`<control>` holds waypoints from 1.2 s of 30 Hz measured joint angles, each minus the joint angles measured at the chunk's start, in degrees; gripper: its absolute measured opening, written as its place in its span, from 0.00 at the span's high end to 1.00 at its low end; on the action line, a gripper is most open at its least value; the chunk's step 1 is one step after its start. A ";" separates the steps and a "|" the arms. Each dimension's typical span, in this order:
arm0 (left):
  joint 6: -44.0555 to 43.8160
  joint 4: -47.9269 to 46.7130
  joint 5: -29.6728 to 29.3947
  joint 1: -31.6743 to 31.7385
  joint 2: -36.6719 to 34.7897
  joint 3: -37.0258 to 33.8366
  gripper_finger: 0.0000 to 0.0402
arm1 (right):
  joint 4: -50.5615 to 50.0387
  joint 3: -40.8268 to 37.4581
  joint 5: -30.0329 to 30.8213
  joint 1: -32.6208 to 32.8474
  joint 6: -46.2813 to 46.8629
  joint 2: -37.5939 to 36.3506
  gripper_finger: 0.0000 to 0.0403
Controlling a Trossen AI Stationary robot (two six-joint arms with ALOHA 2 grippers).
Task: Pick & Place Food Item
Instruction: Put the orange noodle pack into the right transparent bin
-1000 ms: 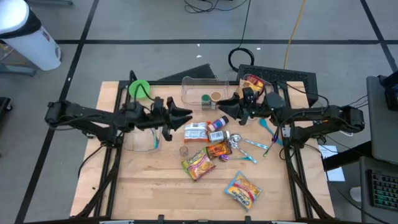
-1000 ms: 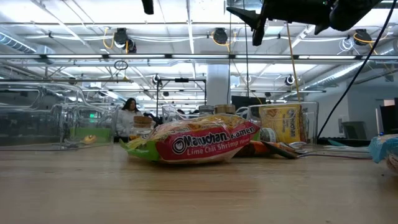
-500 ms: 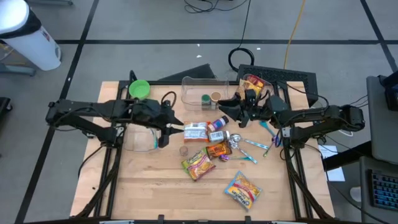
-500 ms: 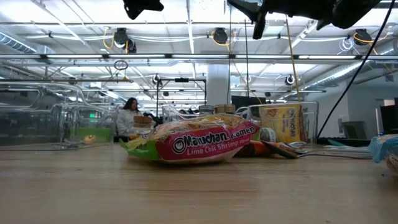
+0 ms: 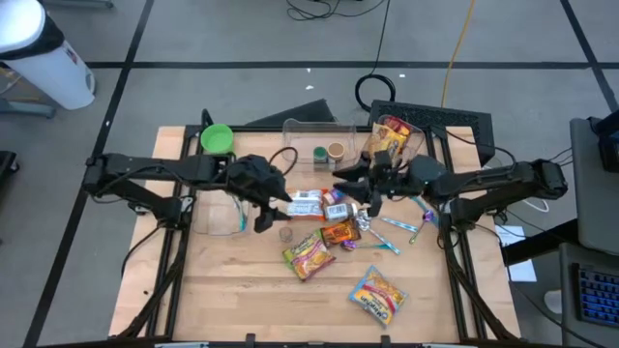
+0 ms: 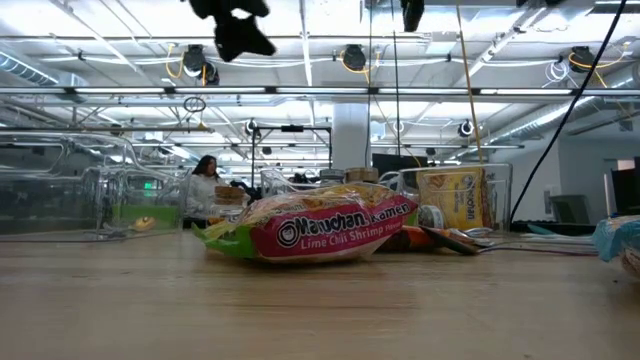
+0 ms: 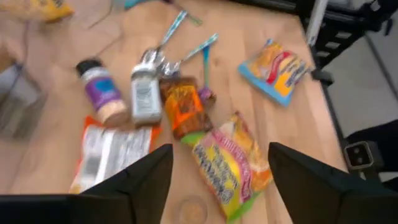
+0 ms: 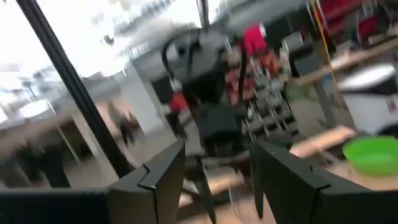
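Note:
Several food items lie loose at the table's middle: a red and yellow ramen packet [image 5: 308,254] [image 6: 310,230] [image 7: 231,165], an orange packet [image 5: 338,232], a white and orange packet [image 5: 305,203], two spice bottles [image 5: 338,201] and a blue packet [image 5: 377,295]. My left gripper [image 5: 273,208] [image 7: 219,155] hangs above their left side, tipped down toward them, open with nothing between its fingers. My right gripper [image 5: 356,188] [image 8: 217,155] hovers high over the bottles, pointing toward the table's left, open and holding nothing.
A clear bin [image 5: 314,140] and a green bowl [image 5: 217,138] stand at the far edge. Another clear container [image 5: 222,217] sits under the left arm. Spoons [image 5: 387,227] lie right of the packets. A bin with a yellow packet [image 5: 392,135] is at the far right.
My left gripper has tipped from level to pointing down at the food items and sunk well down. My right gripper has risen and swung a little toward the table's near edge. The food items have stayed where they were.

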 joint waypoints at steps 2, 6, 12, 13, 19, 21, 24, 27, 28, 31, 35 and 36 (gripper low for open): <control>-0.03 -0.64 1.95 -0.02 1.13 0.06 0.29 | -9.27 3.52 -0.04 0.90 -0.43 0.13 0.54; -0.02 -2.09 6.48 0.13 3.56 -0.04 0.29 | -23.61 8.06 -0.06 1.66 -0.94 0.94 0.54; 2.18 -3.63 5.42 1.94 7.33 -0.03 0.32 | -25.66 7.62 1.38 0.84 -0.91 0.92 0.54; 2.29 -3.86 4.85 2.47 7.82 -0.02 0.32 | -26.04 7.48 1.60 0.72 -0.69 0.94 0.54; 0.01 -5.74 3.17 6.87 10.46 -0.04 0.32 | -26.07 7.48 1.69 -0.32 -1.23 0.88 0.54; -2.06 -5.92 3.17 8.91 11.12 -0.02 0.32 | -26.06 7.48 1.60 -0.73 -1.24 0.90 0.54; -6.28 -6.53 3.15 11.86 12.92 -0.04 0.32 | -26.27 7.48 1.61 -1.27 -1.21 0.90 0.54; -10.18 -7.14 3.32 14.60 15.19 -0.04 0.32 | -26.59 7.46 1.59 -1.31 -1.04 0.90 0.54; -11.84 -7.10 3.27 15.41 15.98 -0.04 0.32 | -26.59 7.46 1.56 -1.30 -1.04 0.90 0.54; -15.58 -7.18 3.37 17.59 18.47 -0.04 0.32 | -26.63 7.46 1.51 -1.26 -0.84 0.90 0.54; -17.66 -7.02 3.43 19.70 21.08 -0.04 0.32 | -26.60 7.46 1.51 -1.26 -0.82 0.90 0.54; -17.96 -6.93 3.40 20.08 21.69 -0.04 0.32 | -26.66 7.46 1.51 -1.26 -0.85 0.90 0.54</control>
